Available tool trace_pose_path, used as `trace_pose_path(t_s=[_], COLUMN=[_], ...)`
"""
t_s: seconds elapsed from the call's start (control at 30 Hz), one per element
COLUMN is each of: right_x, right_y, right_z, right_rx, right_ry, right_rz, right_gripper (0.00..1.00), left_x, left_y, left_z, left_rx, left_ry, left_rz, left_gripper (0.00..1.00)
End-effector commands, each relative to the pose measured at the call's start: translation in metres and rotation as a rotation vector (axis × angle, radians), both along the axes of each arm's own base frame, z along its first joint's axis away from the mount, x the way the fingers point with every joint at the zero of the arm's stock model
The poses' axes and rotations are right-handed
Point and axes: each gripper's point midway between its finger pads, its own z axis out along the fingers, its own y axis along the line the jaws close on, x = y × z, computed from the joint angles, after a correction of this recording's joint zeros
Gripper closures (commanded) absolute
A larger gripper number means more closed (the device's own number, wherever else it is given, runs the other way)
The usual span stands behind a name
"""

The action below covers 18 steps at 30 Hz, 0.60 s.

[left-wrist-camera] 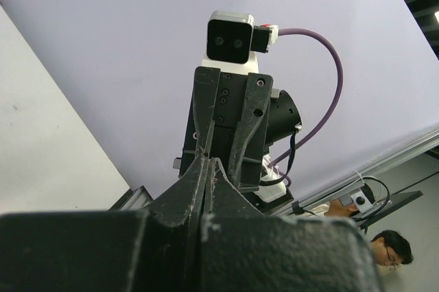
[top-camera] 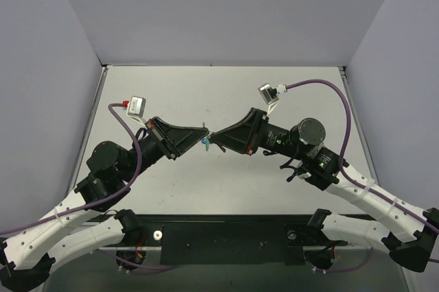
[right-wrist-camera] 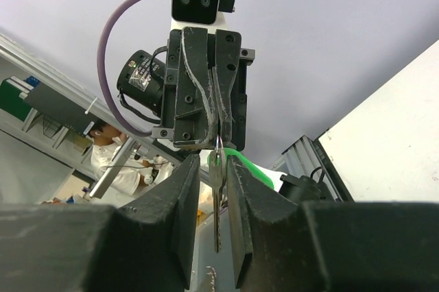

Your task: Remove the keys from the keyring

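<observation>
A: Which claw is doing the holding here?

B: The left gripper (right-wrist-camera: pixel 218 133) is clenching on what looks to be the keyring (right-wrist-camera: pixel 218 144), pads pressed flat together. The keys (top-camera: pixel 206 143) are hanging just below the left gripper, in the air above the table (top-camera: pixel 226 93).

A: And the other one?

B: The right gripper (right-wrist-camera: pixel 213 163) is facing the left gripper tip to tip. It is released, its fingers (right-wrist-camera: pixel 185 196) straddling a bare silver key (right-wrist-camera: pixel 217 203) without touching it. A green key head (right-wrist-camera: pixel 248 167) is poking out just beside the left gripper; the blue one I am making out right next to it.

A: How should the step be going, in your view?

B: I am judging that the right gripper is lining up to pinch that silver key. It would do well closing low on the blade, square across the flat. Then it should be working the head along the ring's coil rather than tugging straight away from the left gripper. The key is thin and slick, so an off-centre pinch is risking a twist or a slip.
</observation>
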Motion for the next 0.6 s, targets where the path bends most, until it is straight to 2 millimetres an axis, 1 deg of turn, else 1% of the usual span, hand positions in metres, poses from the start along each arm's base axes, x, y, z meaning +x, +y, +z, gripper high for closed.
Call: trace_pose_path(t_s=[0.0,0.17,0.23,0.27,0.33,0.43,0.57], right_x=[-0.0070,-0.0069,-0.0080,-0.0073,-0.0076,-0.0065,-0.0060], right_y=[-0.0003,0.0030,0.0027,0.0033,0.0021,0.0017,0.0000], right_z=[0.0273,0.0237,0.0245,0.0246,0.0261,0.0228,0.0232], right_rx=[0.086,0.081,0.083,0.082,0.085,0.074,0.067], right_ry=[-0.065,-0.058,-0.060,-0.059,-0.064,-0.061,-0.068], right_rz=[0.018,0.023,0.026,0.024,0.021,0.013,0.002], right_gripper=[0.84,0.87,0.92,0.96,1.00,1.00,1.00], left_x=[-0.0034,-0.0033,-0.0031,-0.0033,-0.0028,-0.0038,-0.0044], left_y=[0.0075,0.0067,0.0069,0.0070,0.0069,0.0073,0.0078], left_z=[0.0203,0.0192,0.0186,0.0190,0.0183,0.0183,0.0179], left_rx=[-0.068,-0.066,-0.067,-0.068,-0.066,-0.067,-0.064], left_ry=[-0.041,-0.039,-0.038,-0.037,-0.037,-0.038,-0.040], left_rz=[0.010,0.009,0.010,0.009,0.011,0.008,0.008], left_gripper=[1.00,1.00,1.00,1.00,1.00,1.00,1.00])
